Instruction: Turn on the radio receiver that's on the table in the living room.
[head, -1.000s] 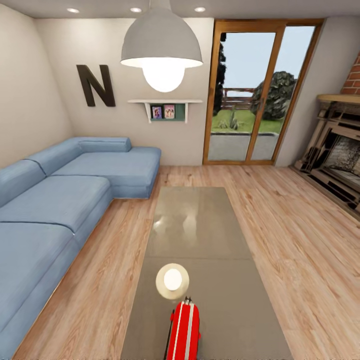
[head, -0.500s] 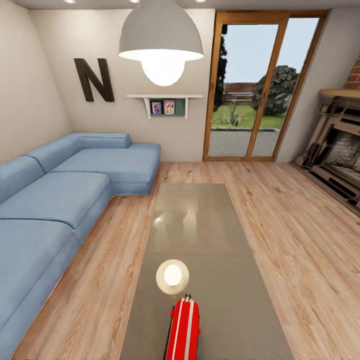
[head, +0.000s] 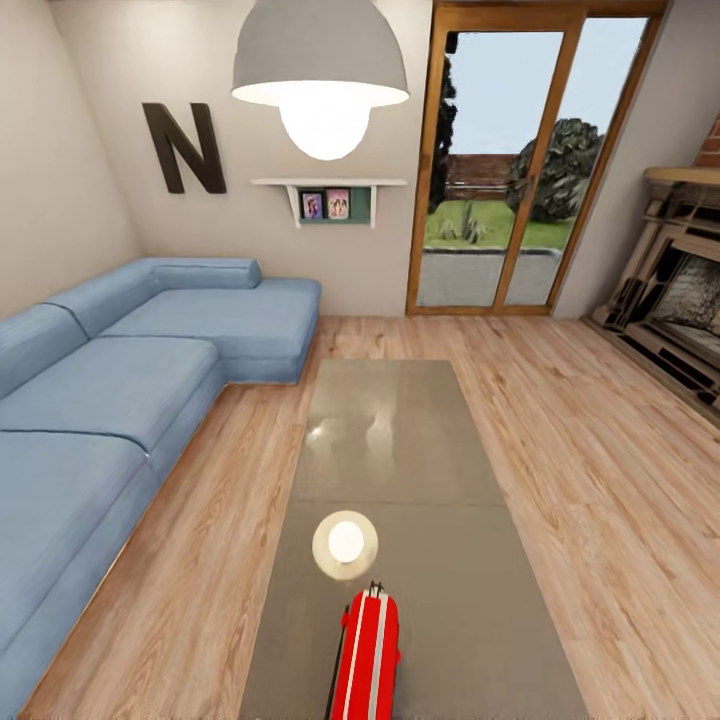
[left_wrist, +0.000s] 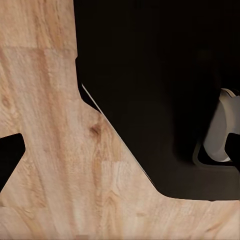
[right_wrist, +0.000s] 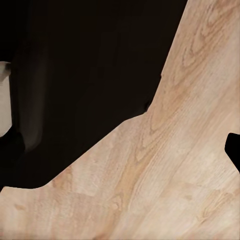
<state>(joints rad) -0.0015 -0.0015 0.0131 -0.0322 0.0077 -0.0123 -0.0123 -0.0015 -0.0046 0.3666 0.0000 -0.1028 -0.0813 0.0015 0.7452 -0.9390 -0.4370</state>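
One red radio (head: 366, 655) stood on the near end of the long table (head: 400, 440) in the head view, narrow striped edge up, just beside a round lamp reflection (head: 345, 543); the sofa (head: 120, 400) lay left. Both wrist views faced plank floor (left_wrist: 55, 150) and dark robot body, likely arms stowed for travel. Whether either pincer stood apart or together could not be told.

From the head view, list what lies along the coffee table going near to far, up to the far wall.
Red radio receiver → round lamp reflection on the glossy coffee table → wood plank floor → wall shelf with photos.
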